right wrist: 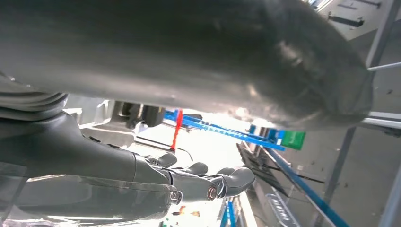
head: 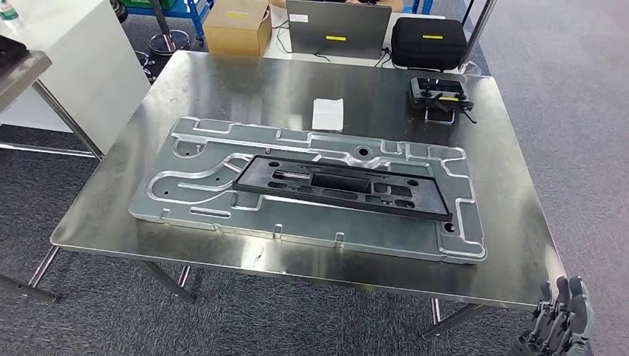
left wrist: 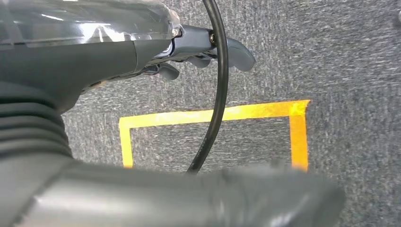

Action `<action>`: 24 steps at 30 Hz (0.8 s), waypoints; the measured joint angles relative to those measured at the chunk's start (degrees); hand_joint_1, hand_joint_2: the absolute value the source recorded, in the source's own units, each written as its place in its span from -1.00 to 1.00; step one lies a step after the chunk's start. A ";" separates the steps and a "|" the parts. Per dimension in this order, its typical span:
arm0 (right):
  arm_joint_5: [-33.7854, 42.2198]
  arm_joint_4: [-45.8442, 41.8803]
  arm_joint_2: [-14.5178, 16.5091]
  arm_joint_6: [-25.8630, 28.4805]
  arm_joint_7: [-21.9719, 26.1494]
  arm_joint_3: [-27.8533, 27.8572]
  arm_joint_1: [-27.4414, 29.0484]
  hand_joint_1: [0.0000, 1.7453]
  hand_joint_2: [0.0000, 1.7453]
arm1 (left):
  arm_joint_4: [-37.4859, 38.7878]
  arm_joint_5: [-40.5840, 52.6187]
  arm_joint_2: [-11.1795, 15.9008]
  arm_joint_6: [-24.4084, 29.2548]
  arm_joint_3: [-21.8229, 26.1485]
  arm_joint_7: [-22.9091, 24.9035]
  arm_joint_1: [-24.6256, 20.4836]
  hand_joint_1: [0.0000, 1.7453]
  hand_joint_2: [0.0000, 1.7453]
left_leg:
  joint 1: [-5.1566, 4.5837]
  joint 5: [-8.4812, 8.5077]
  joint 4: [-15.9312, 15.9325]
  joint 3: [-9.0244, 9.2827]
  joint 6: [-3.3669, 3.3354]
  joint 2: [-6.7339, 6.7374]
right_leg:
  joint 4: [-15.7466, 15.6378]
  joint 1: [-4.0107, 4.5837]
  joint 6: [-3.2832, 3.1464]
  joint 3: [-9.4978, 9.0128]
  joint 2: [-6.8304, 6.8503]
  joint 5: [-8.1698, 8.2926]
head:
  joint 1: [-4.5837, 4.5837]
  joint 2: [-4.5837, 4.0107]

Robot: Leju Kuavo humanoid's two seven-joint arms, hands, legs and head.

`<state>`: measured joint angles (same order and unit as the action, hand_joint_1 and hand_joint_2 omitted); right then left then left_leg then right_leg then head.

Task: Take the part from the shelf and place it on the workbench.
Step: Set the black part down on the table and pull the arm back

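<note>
Workbench (head: 222, 81): brushed steel top, rounded corners, thin steel legs, sitting on grey carpet.
Fixture plate (head: 215, 194): big flat light-grey metal slab with milled channels and pockets, lying across the bench centre, long axis running 9 to 3, its 3 o'clock end sitting slightly nearer the camera.
Part (head: 343, 185): black matte rectangular frame with cutouts, lying flat on the plate, offset toward 3 o'clock. Long axis running 9 to 3, same slight skew as the plate.
Black case (head: 429, 41): zipped, textured, sitting beyond the bench edge at 1 o'clock.
Cardboard box (head: 237, 28) at 11 o'clock.
Controller (head: 442, 96): dark, resting on the bench at 2 o'clock.
White paper (head: 328, 114) lying at 12 o'clock of the plate.
Right hand (head: 558, 320) pointing up at 5 o'clock below the bench edge, fingers loosely extended, grasping nothing.
Left hand (left wrist: 203, 49) hanging over carpet with an orange tape square (left wrist: 293, 113), fingers slack, grasping nothing.
</note>
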<state>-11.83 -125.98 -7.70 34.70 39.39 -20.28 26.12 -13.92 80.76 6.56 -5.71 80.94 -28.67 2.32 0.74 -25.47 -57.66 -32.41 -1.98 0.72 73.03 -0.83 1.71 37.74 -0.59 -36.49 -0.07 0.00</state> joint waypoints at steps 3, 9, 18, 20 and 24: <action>1.12 0.00 0.38 -1.80 0.00 1.28 0.27 -1.00 -1.00 | 0.00 0.28 -0.17 0.46 0.33 0.83 -0.10 -1.00 -1.00 | 0.21 0.44 -0.32 -0.77 0.58 0.18 | -5.20 -0.48 0.37 -4.06 0.35 3.33 | 0.01 0.00; 2.96 0.02 2.25 -7.60 0.00 4.89 0.40 -1.00 -1.00 | -0.03 0.99 -0.46 1.26 1.25 3.39 -0.50 -1.00 -1.00 | 0.41 1.70 -0.69 -1.52 2.95 0.02 | -15.58 0.17 -1.64 -9.09 0.39 7.04 | -0.20 -0.01; 3.71 0.15 4.75 -11.33 -0.04 9.02 0.40 -1.00 -1.00 | -0.04 1.57 -0.50 1.37 2.02 4.54 -0.86 -1.00 -1.00 | 0.51 -7.46 -12.98 -1.41 3.43 -0.24 | -15.36 0.94 -3.73 -3.34 0.50 11.49 | -0.85 0.00; 3.90 0.17 5.25 -12.52 -0.11 9.95 0.41 -1.00 -1.00 | -0.05 1.87 -0.42 1.45 2.07 5.08 -1.15 -1.00 -1.00 | 0.30 -5.80 -4.60 4.61 2.79 -0.38 | -14.67 1.10 -3.40 -2.11 0.49 12.23 | -0.86 0.00; 4.28 0.20 5.93 -14.60 -0.20 11.71 0.75 -1.00 -1.00 | -0.07 2.50 -0.29 1.54 2.23 5.74 -1.49 -1.00 -1.00 | -0.23 -5.54 0.96 7.23 1.54 -0.47 | -14.46 1.10 -2.05 -1.60 0.60 13.78 | -0.91 0.00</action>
<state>-7.56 -125.79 -1.78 20.10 39.18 -8.58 26.87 -13.99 83.26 6.27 -4.16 83.17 -22.92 0.83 0.50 -31.01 -56.71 -25.19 -0.44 0.24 58.58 0.27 -0.34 36.14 0.01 -22.70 -0.98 0.00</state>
